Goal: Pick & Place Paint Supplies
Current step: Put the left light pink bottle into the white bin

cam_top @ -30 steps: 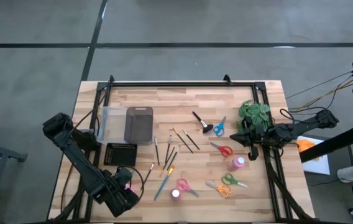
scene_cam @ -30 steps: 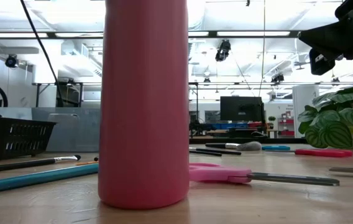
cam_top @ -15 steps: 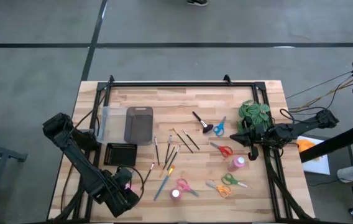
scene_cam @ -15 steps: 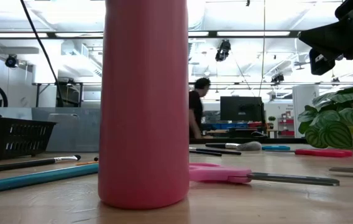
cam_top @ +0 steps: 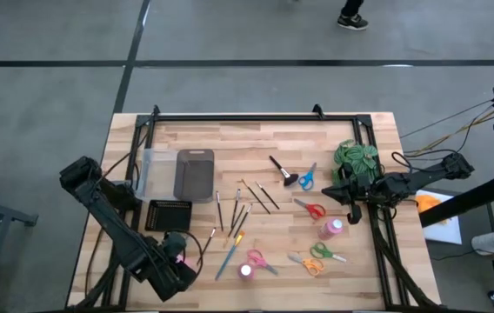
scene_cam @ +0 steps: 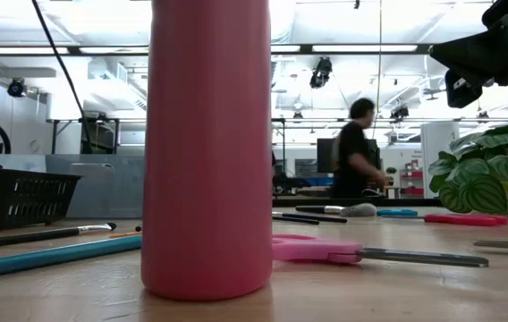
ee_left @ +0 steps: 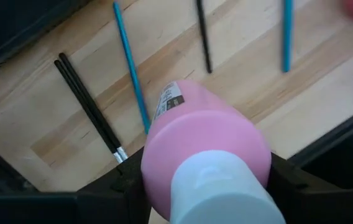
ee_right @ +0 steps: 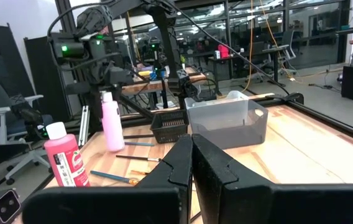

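Three pink bottles in play. Left end effector (cam_top: 176, 261) sits at the near-left part of the tabletop (cam_top: 369, 139), fingers clamped on both sides of one pink bottle (ee_left: 204, 146), white cap toward the wrist camera. Under it in the left wrist view: two black brushes (ee_left: 89, 107) side by side and a blue-handled brush (ee_left: 130, 62) lying flat on the wood.

Second bottle (cam_top: 246, 270) stands upright near the front edge, just beside pink scissors (cam_top: 258, 260). Third bottle (cam_top: 333, 228) stands further right, near the right end effector (cam_top: 351, 211), which is fully closed, holding nothing, hovering beside the green plant (cam_top: 356, 160).

Thin brushes (cam_top: 240, 209) are scattered mid-tabletop; stubby black brush (cam_top: 281, 170) lies just beside blue scissors (cam_top: 306, 177). Black basket (cam_top: 169, 215) and clear bin (cam_top: 176, 173) sit at left. Person (scene_cam: 354, 161) visible in the room behind.
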Motion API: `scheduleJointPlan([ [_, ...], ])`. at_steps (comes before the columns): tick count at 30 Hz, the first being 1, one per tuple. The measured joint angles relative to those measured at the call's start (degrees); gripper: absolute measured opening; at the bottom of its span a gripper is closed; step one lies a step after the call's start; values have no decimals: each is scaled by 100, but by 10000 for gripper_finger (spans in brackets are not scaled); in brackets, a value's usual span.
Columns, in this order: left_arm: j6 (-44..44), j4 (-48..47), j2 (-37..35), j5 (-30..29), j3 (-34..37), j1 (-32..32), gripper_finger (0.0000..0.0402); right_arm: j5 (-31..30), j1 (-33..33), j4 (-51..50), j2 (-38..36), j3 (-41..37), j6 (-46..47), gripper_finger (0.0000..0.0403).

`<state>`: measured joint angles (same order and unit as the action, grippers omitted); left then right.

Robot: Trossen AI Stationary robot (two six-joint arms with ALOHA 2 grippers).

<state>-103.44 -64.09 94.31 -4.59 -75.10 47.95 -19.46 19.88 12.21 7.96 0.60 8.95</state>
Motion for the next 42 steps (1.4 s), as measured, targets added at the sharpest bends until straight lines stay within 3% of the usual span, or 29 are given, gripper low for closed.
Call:
scheduleJointPlan([
  [5, 335, 2, -89, -276, -240, -152, 197, 0, 0, 0, 0, 0, 0, 8],
  [16, 1178, -38, -545, -1486, -471, -576, 197, 0, -1, 1, 0, 0, 0, 9],
  [19, 1638, -156, -693, -1666, -471, -775, 197, 0, -2, 2, 0, 0, 0, 9],
  [25, 2667, -317, -1058, -2639, -471, -1184, 197, 0, -1, 1, 0, 0, 0, 9],
  [29, 2589, -571, -1327, -3027, -472, -1432, 197, 0, -1, 2, 0, 2, 0, 9],
  [42, 1953, -1726, -2212, -3009, -442, -2439, 197, 0, -1, 2, 0, 0, 0, 8],
])
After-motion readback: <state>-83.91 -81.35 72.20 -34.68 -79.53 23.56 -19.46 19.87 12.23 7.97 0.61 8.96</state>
